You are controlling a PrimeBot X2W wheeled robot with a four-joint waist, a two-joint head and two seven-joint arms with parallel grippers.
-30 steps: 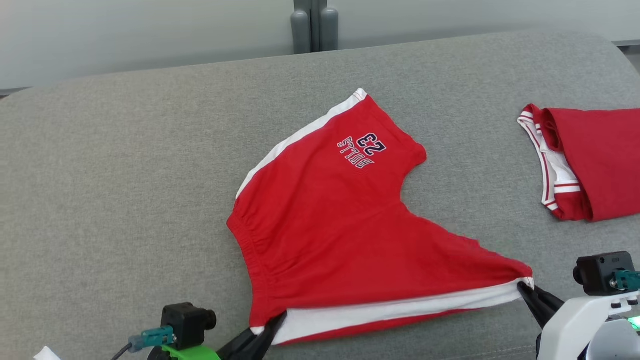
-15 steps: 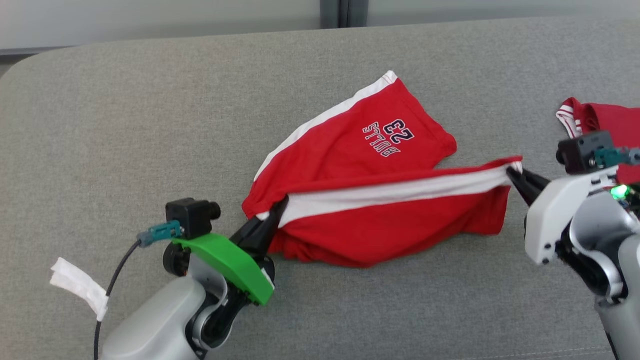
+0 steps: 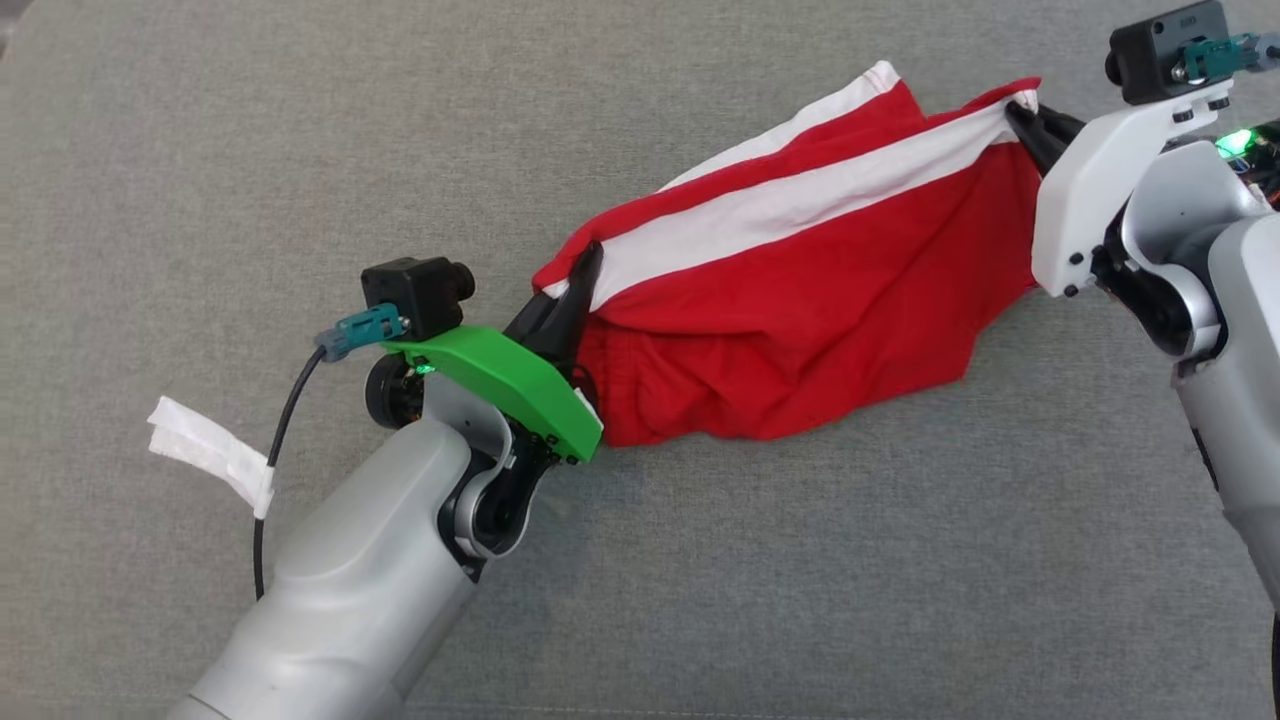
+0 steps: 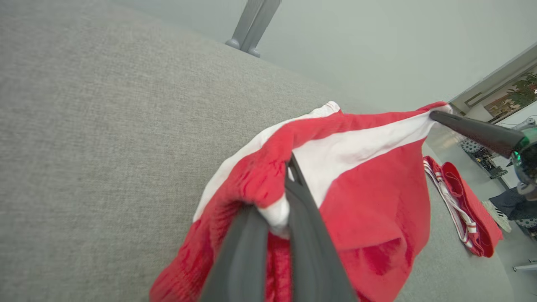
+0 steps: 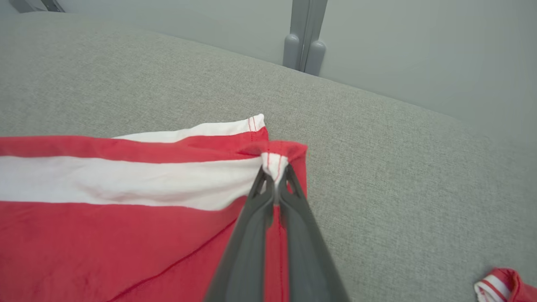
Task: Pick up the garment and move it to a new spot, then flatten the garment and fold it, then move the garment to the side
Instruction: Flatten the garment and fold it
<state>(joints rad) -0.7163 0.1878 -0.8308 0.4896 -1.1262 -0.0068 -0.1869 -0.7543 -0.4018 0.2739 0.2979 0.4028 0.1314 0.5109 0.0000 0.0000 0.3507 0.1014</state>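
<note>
Two claws pinch the red garment (image 3: pixel 800 300) by its white-striped edge: the left claw (image 3: pixel 583 268) clamped at the waistband corner, the right claw (image 3: pixel 1020 108) clamped at the leg hem, holding that edge raised while the rest sags onto the grey surface (image 3: pixel 200 150)

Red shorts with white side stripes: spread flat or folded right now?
Partly folded: left gripper and right gripper hold one striped edge of the red shorts over the other; cloth bunches below.
</note>
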